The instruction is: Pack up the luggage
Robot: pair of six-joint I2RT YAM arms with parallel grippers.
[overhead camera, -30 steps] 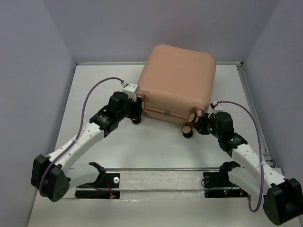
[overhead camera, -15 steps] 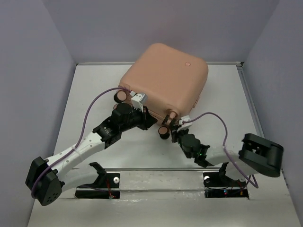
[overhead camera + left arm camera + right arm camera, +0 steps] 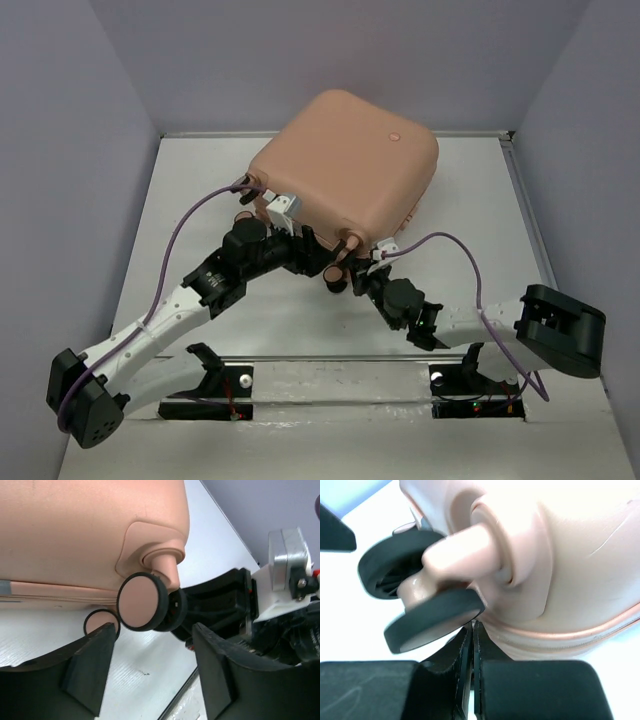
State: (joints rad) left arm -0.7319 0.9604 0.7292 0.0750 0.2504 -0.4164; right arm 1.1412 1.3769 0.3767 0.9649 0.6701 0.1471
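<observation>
We log that the luggage point(image 3: 345, 160) has swung clockwise at the table's point(image 3: 200, 200) far end and lies shut. Left claw point(image 3: 150, 637) is released beside a caster point(image 3: 141, 601). Right claw point(image 3: 472, 630) is clenched empty beneath the shell. Probably repositioning.

Pink luggage point(image 3: 570, 555) cut off by frame edges (both wrist views), nearest caster wheel point(image 3: 432, 617) blurred

Evenly, softly lit from overhead in the top view, with only faint shadows beneath the luggage point(image 3: 350, 160) on the pale table point(image 3: 495, 200). Overexposed to near white across the shell in the right wrist view, and smeared soft at the close caster wheel point(image 3: 427, 615). Crisp in the left wrist view.
</observation>
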